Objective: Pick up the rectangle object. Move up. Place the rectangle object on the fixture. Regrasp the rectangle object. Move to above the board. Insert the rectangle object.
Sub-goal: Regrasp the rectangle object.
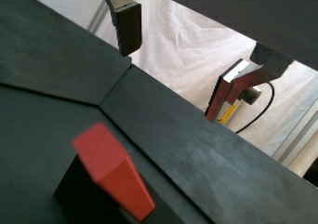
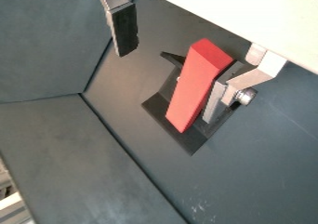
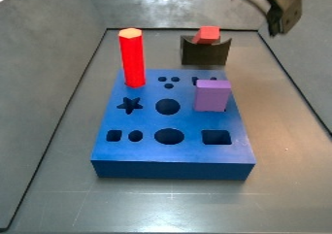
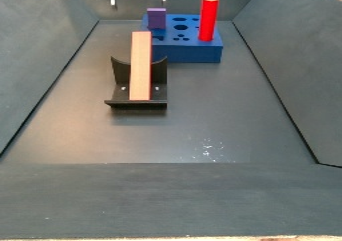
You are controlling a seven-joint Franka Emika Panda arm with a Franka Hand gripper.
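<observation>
One long salmon-red rectangular block (image 4: 140,65) rests on one dark L-shaped fixture (image 4: 158,89). One thick blue rectangular board (image 3: 172,131) carries one bright red hexagonal pillar (image 3: 131,57) and one lilac cube (image 3: 213,94). About ten open dark cut-outs show on the board, perhaps more hidden. One gripper (image 2: 187,46) hangs above, two fingers.

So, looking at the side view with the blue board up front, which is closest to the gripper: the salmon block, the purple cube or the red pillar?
The gripper hangs open at the far right corner, holding nothing.
1. The rectangle object, resting in the fixture just beside the gripper.
2. The lilac cube, on the board's right side, nearer the camera.
3. The red hexagonal pillar, at the board's far left corner.
</observation>
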